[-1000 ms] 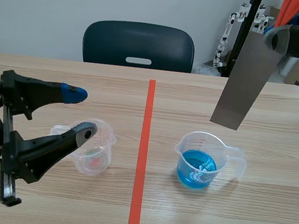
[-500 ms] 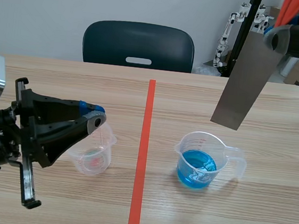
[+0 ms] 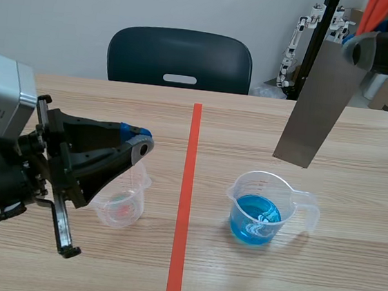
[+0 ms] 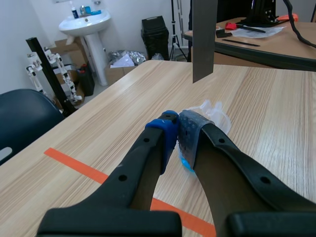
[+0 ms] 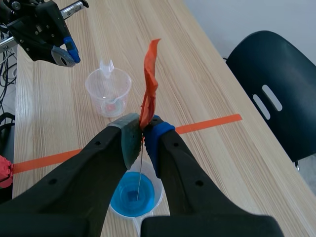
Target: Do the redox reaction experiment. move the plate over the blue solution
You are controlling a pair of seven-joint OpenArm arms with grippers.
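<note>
Holding the grey plate [image 3: 319, 106] by its top end, my right end effector [image 5: 141, 131] is pinched tight on it, up high. The plate hangs down, and its low end is above the cup [image 3: 280, 195] with the blue solution [image 3: 256, 218], not touching it. In the right wrist view the plate's thin edge lines up with the blue, so I think the move is about done, with maybe a small nudge left. My left end effector [image 4: 177, 133] is closed on nothing, near the clear cup [image 3: 122, 204] on the counter [image 3: 251, 131].
</note>
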